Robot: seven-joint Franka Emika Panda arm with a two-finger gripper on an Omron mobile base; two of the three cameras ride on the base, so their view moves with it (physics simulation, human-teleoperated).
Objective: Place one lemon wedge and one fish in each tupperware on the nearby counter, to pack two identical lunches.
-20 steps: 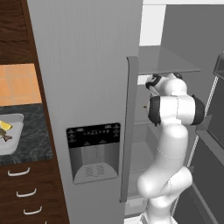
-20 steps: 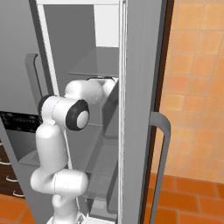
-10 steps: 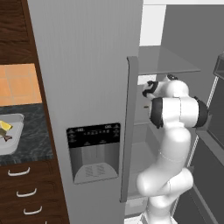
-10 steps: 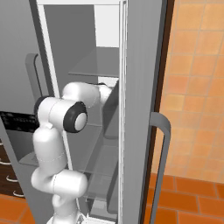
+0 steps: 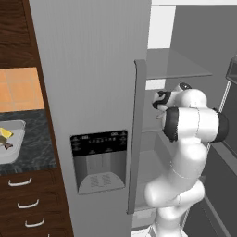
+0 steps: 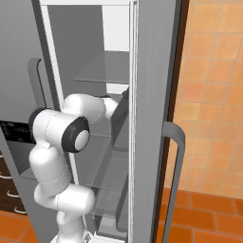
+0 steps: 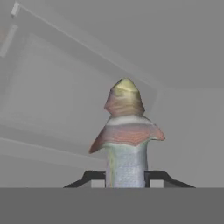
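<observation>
A: How do the fingers (image 7: 94, 176) stand?
B: Both press on the fish (image 7: 126, 133), inside the fridge (image 5: 92, 69).
A: Its look?
B: Silvery body, reddish fins, yellowish end.

The table (image 5: 28, 148) is black speckled stone, well off to the hand's (image 5: 159, 102) left past the closed fridge door; on it lies a pale tupperware (image 5: 13, 147), touching the stone, with a yellow lemon wedge (image 5: 5, 134) and a dark piece beside it inside; dark wooden drawers with curved silver handles sit beneath; a glass fridge shelf (image 5: 178, 67) spans just above the hand, bare; a lower shelf (image 6: 107, 142) runs below it.
</observation>
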